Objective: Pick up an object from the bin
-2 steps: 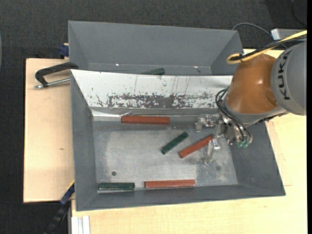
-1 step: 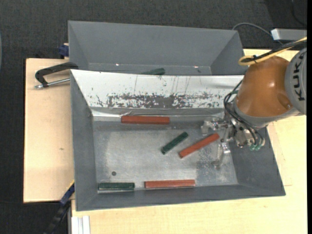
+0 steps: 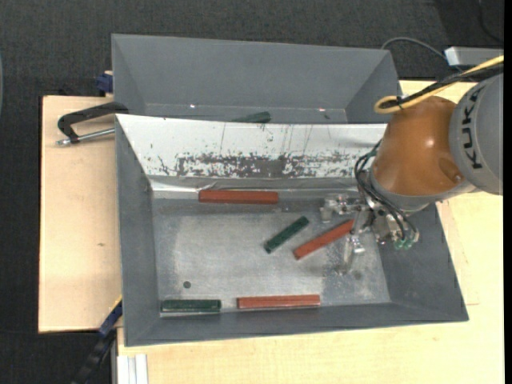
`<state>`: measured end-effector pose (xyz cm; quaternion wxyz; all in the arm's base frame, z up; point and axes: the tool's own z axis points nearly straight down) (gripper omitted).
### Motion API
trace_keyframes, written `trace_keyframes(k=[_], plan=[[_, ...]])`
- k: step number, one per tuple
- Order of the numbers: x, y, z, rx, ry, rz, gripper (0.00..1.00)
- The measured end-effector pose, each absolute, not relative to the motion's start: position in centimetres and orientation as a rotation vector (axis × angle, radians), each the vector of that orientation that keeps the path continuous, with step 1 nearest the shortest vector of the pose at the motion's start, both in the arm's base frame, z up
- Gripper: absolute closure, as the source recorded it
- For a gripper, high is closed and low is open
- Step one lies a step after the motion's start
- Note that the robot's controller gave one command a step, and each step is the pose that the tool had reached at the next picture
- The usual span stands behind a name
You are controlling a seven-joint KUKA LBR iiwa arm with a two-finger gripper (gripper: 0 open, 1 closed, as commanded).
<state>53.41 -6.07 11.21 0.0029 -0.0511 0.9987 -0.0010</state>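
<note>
Since the task names no thing, the nearest candidate is logged: a red flat plastic bar (image 3: 322, 241) lying on the floor of the grey metal bin (image 3: 240, 262), right of centre in the frame. Its long axis runs from lower left to upper right, and its upper right end meets the metal parts of the gripper (image 3: 352, 250), which reaches in from the right under the orange wrist cover (image 3: 416, 150).

The bar's body extends left and slightly down from the gripper tip. Whether that end sits inside the gripper or just beside it cannot be told. Open or closed: cannot tell.

Just left of the red bar, close but apart, a dark green bar (image 3: 286, 234) lies tilted the same way.

Judgement: the coming move turns on the bar's diagonal. A closing line across that axis would be wanted, and the contact is at the bar's end, not its middle, so a lift may let it swing.
</note>
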Motion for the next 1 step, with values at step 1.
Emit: trace_keyframes(k=[1], plan=[[56.93, -9.25, 7.09, -0.794, 3.033, -0.001, 1.00]])
